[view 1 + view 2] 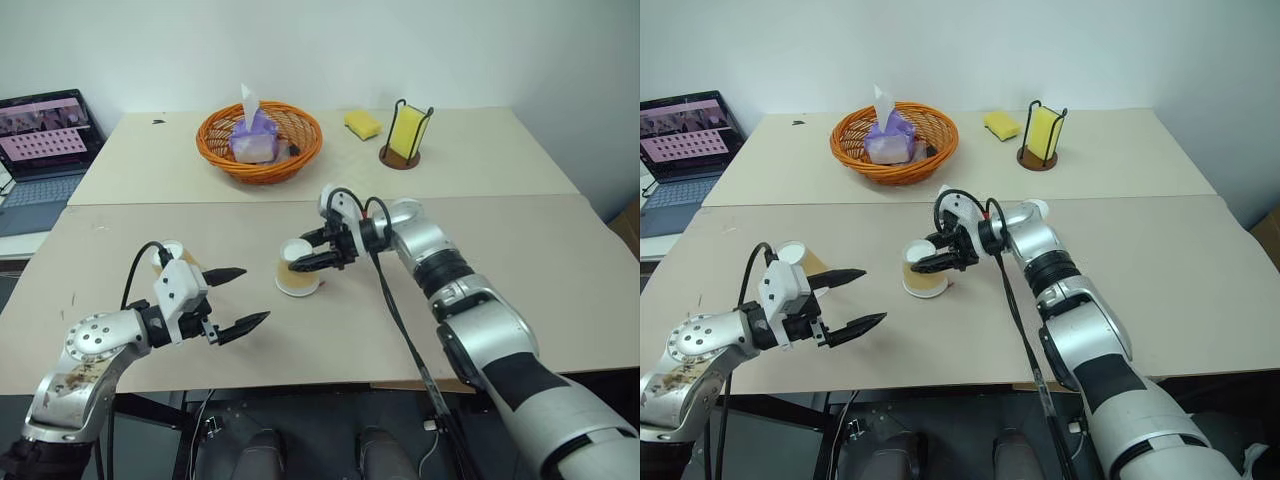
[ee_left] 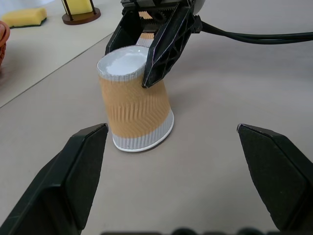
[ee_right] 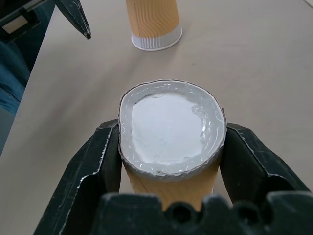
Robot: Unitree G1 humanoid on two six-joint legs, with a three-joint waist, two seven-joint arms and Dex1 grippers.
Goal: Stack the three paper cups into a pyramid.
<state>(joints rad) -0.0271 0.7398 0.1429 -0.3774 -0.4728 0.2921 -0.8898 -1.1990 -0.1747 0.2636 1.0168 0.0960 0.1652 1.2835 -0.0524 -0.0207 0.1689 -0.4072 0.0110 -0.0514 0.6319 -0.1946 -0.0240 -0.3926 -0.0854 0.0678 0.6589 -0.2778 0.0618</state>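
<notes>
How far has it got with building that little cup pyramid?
Early days. Done: one cup stands upside down on the table near the open left gripper. In hand: the right gripper has its fingers around a second upside-down cup, which tilts. Left: settling that one beside the first, then setting the third cup on top.

Bare table (image 1: 560, 260) lies open right of the right claw (image 1: 312, 262); basket (image 1: 259, 141) and sponge holder (image 1: 407, 136) stand behind.

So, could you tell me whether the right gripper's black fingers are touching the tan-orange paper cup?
Touching: the right wrist view shows the fingers pressed against both sides of the cup.
</notes>
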